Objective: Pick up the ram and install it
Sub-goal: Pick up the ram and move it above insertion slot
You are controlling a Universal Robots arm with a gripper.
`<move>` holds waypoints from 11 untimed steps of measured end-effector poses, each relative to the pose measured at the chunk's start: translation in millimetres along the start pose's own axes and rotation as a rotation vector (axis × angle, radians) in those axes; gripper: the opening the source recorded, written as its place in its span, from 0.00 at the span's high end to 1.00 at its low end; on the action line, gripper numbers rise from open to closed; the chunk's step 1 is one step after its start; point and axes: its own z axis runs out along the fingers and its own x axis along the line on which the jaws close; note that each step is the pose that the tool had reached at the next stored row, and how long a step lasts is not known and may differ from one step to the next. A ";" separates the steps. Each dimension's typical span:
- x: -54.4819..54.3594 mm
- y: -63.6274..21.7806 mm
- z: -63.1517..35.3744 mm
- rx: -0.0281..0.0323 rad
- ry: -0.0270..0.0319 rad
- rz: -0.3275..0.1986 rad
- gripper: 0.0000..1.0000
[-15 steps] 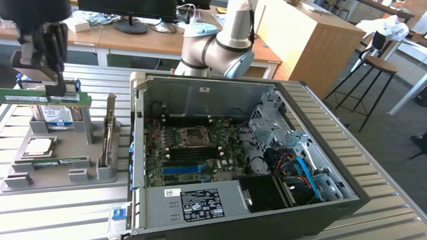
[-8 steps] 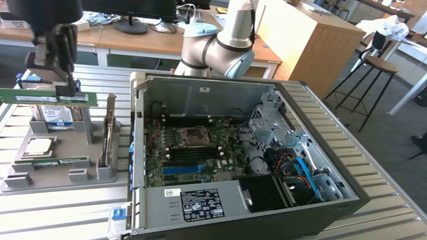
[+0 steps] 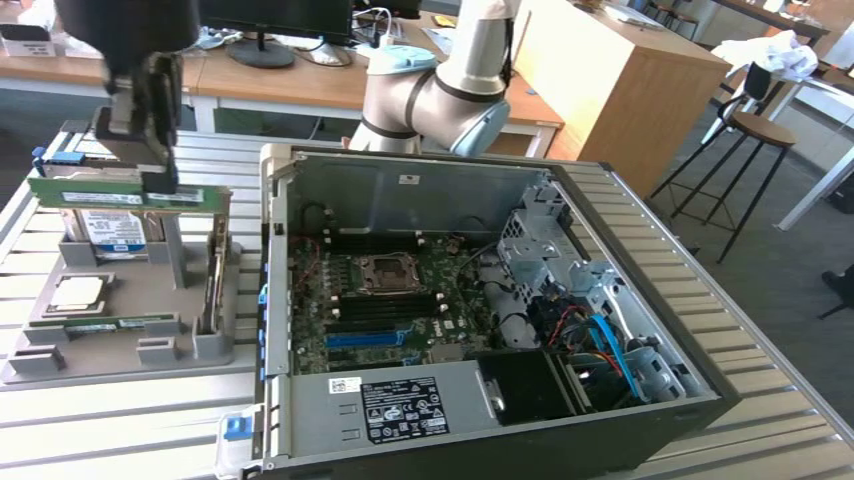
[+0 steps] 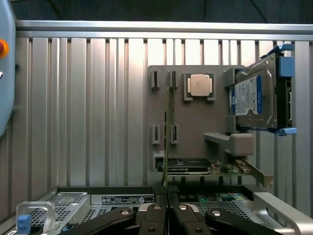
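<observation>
- Any writing you can read?
- None. The hard drive [image 3: 114,228] has a blue-and-white label and the computer case [image 3: 400,195] a black sticker [image 3: 404,410], both too small.
- And the ram [image 3: 94,190]?
- My claw [image 3: 160,180] is clamped on it, level above the gray tray [image 3: 134,355].

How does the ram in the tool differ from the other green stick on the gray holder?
The ram is clamped in the tool, raised above the gray holder; the second stick sits low in that holder, untouched. The ram shows its broad face; the second stick shows a narrow strip. Both are long, thin and green.
</observation>
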 end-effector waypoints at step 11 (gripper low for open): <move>-1.5 -28.9 -0.8 0.0000 0.0001 0.000 0.89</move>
